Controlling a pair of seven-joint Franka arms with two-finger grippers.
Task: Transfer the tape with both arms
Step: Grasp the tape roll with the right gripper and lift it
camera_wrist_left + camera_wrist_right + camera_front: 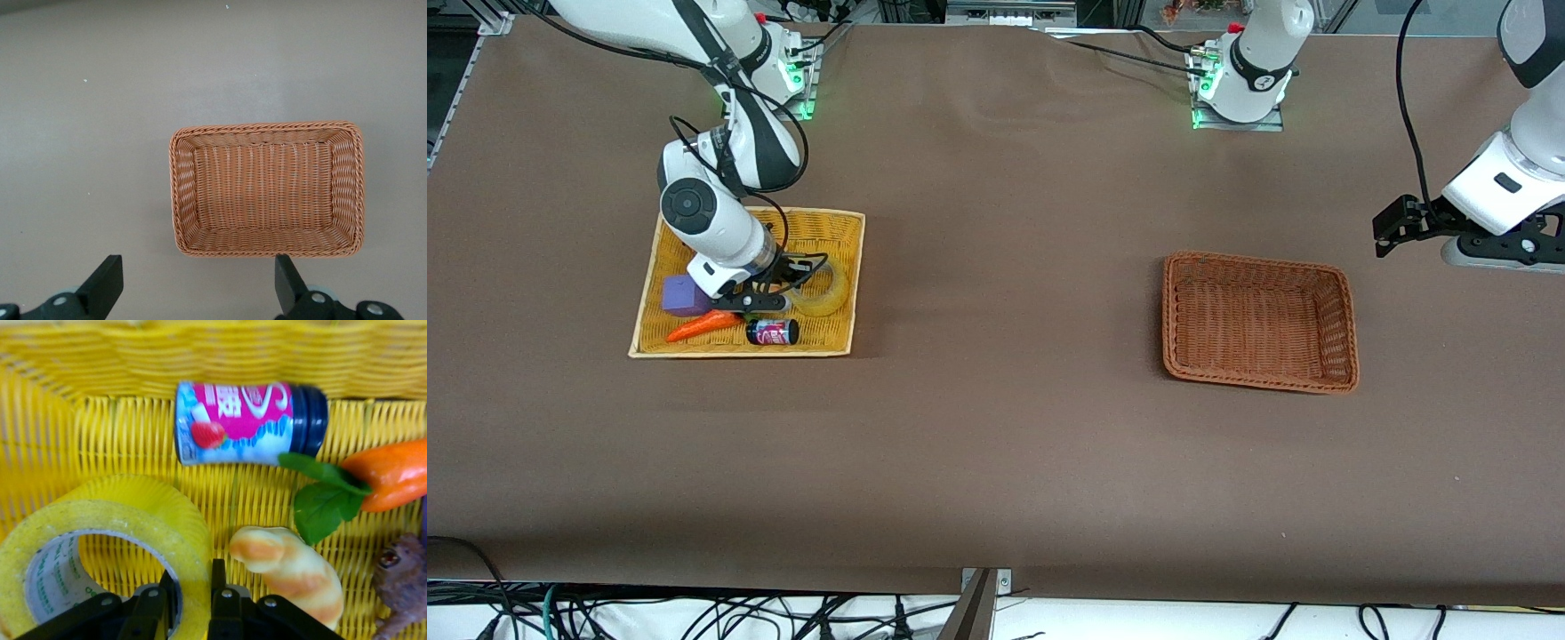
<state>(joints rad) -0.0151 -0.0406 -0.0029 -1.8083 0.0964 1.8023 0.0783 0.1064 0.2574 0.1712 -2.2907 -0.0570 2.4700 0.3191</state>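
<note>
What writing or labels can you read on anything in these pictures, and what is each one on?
Small bottle lying in the yellow basket: pink and white label with a strawberry picture and large white characters, cut off and blurred, not readable.
Tape roll, inner core: green printing, too blurred to read.
Left arm's base: a small round mark, too small to read.
Nothing else bears text.

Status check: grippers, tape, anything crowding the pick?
Right gripper shut on tape wall, in yellow basket. Left gripper open, waiting above brown basket. Croissant toy close beside the tape.
</note>
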